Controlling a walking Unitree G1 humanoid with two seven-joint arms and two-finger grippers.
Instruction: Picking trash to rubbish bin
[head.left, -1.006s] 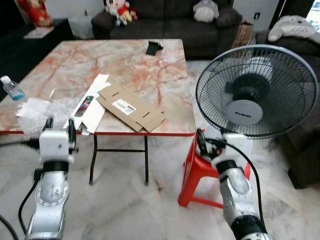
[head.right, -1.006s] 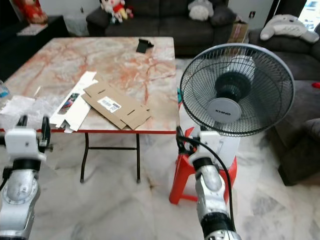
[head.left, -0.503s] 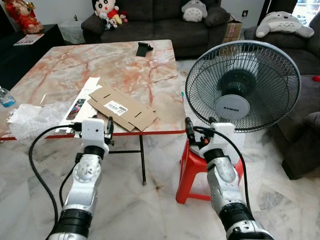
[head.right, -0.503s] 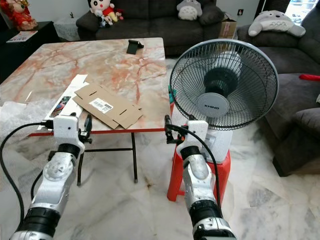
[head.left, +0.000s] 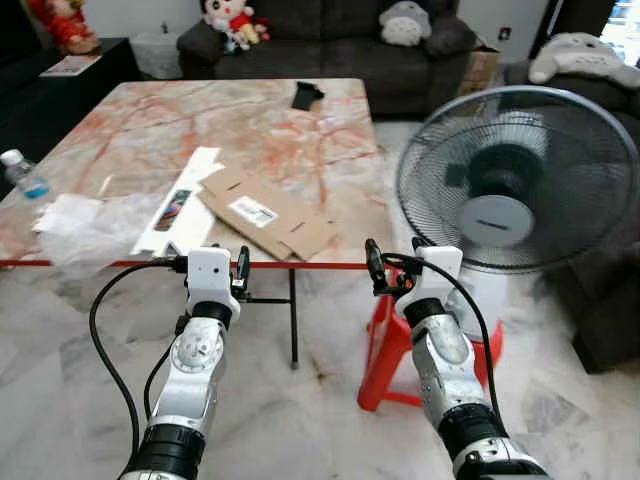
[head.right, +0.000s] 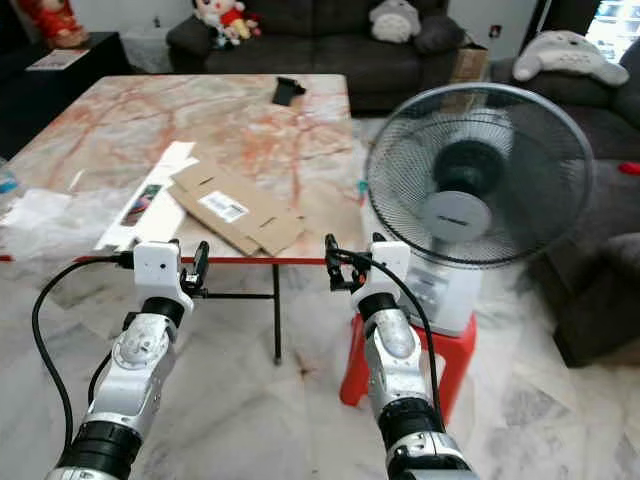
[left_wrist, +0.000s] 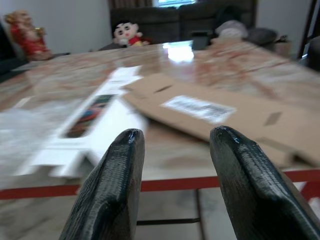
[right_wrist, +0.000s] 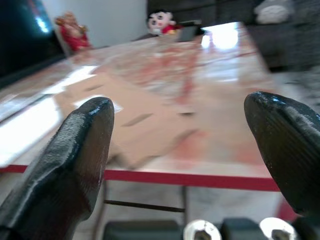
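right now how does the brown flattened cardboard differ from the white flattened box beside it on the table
The brown cardboard is plain kraft with a white barcode label; the white box is glossy with a coloured picture panel. The cardboard is broader, the white box narrower and longer. Both lie flat near the table's front edge, touching.

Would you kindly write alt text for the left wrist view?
Two open black fingers of the left end effector frame a flattened brown cardboard box and a white printed carton on a red-edged marble table, with a dark sofa behind.
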